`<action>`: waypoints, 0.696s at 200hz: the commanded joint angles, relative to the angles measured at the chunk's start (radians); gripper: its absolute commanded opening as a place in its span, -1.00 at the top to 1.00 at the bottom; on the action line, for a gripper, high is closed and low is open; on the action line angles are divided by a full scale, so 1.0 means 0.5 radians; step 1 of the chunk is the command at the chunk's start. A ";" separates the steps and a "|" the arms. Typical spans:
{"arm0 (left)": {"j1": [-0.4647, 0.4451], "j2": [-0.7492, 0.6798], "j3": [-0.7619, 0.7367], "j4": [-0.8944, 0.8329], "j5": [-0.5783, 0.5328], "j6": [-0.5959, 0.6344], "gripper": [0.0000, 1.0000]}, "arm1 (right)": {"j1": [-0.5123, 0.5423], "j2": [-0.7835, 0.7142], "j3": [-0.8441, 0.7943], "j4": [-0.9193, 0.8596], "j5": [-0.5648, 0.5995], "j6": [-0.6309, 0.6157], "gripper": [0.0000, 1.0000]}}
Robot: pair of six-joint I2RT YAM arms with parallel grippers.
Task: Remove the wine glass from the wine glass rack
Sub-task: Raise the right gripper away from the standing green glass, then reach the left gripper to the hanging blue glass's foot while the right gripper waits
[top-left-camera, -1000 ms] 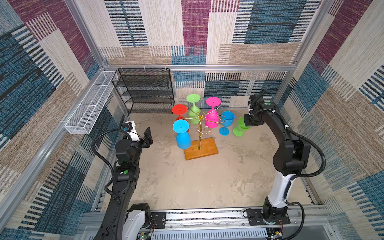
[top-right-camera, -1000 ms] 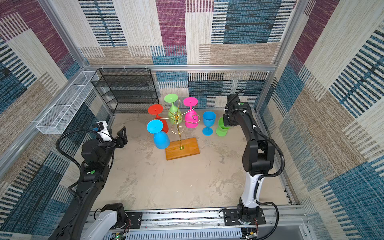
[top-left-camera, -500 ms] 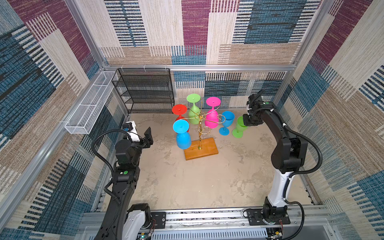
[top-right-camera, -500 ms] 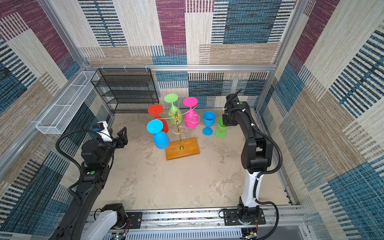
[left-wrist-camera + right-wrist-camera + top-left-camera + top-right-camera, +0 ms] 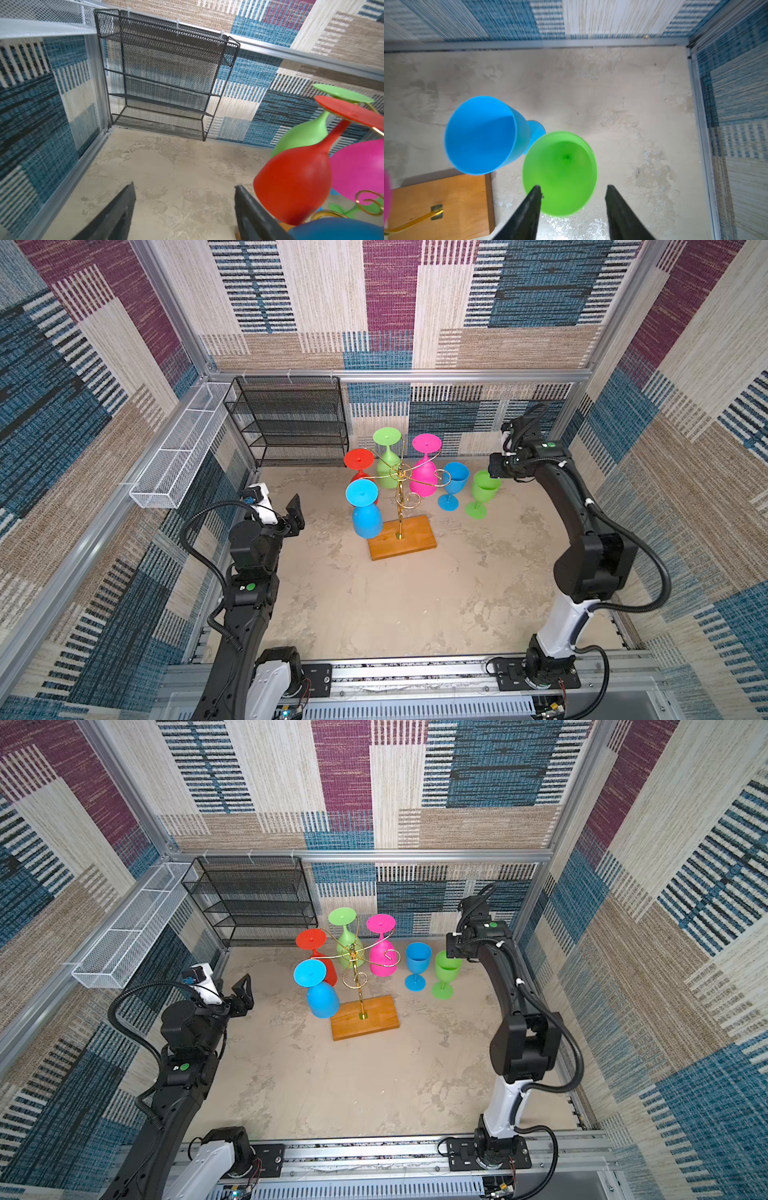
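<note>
The right gripper [image 5: 573, 186] had let go. A second before, it was clamped on the rim of the green glass [image 5: 484, 488], which leaned in its grip. Now its fingers stood apart, raised clear above the rim and, as far as the wrist view showed, holding nothing. The glass stood upright on its own foot on the table [image 5: 374, 605], just beside the blue glass [image 5: 456, 479] and apart from the rack [image 5: 415, 538].

That glass was therefore off the rack and set down. The step in hand looked like the release, and what seemed left for that arm was to finish moving away. Four others hung upside down on the rack, so more removals might follow.

The left gripper [image 5: 185, 186] had not moved. It hovered wide open and empty near the red glass [image 5: 295, 182].
</note>
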 commanded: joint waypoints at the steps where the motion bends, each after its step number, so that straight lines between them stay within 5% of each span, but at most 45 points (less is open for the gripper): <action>1: 0.023 0.001 0.094 -0.012 0.263 -0.221 -0.54 | 0.002 -0.286 -0.190 0.507 -0.196 0.085 -0.31; 55: 0.099 -0.013 0.407 -0.469 0.845 -0.555 -0.43 | 0.002 -0.938 -0.888 1.184 -0.706 0.230 -0.99; 105: 0.102 0.274 0.658 -0.505 1.677 -0.934 -0.31 | 0.002 -1.127 -1.053 1.358 -0.978 0.368 -0.99; 139: 0.092 0.381 0.607 -0.326 1.801 -1.092 -0.25 | 0.002 -1.178 -1.065 1.328 -1.009 0.362 -0.99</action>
